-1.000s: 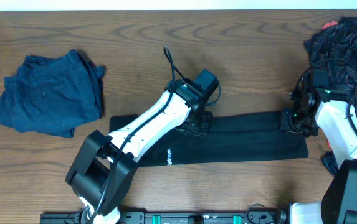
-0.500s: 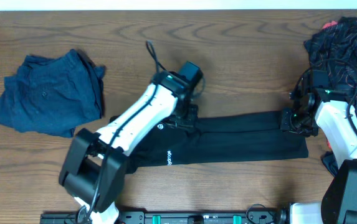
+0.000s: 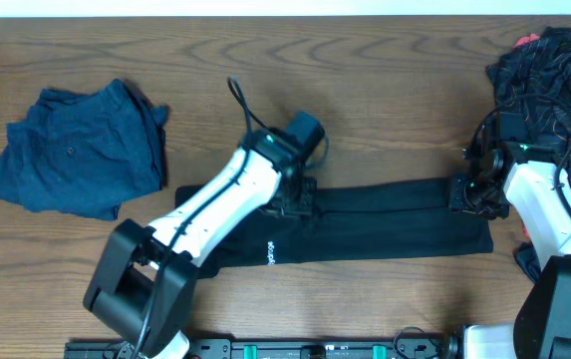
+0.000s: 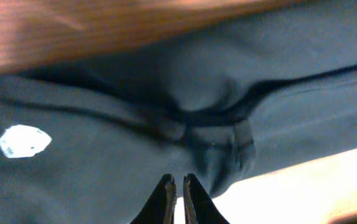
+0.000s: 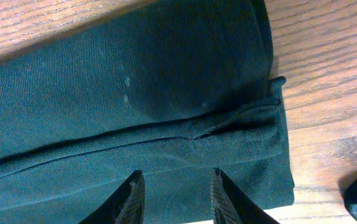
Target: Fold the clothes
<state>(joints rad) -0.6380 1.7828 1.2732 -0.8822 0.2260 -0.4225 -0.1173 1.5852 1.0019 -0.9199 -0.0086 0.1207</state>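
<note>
Hexagon logo (image 4: 22, 141) on shirt (image 3: 395, 224) visible in left wrist view only. Left gripper (image 4: 177, 199) clenched, right gripper (image 5: 175, 196) parted. Left arm (image 3: 215, 194) covers shirt's left part; blue garment (image 3: 76, 150) far left.

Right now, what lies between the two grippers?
In the overhead view, only the black shirt's folded fabric runs from the left gripper to the right gripper.

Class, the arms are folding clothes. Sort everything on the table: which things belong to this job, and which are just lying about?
Part of the job: black shirt, left end effector, right end effector.
Lying about: dark blue garment, black garment with red lines.
</note>
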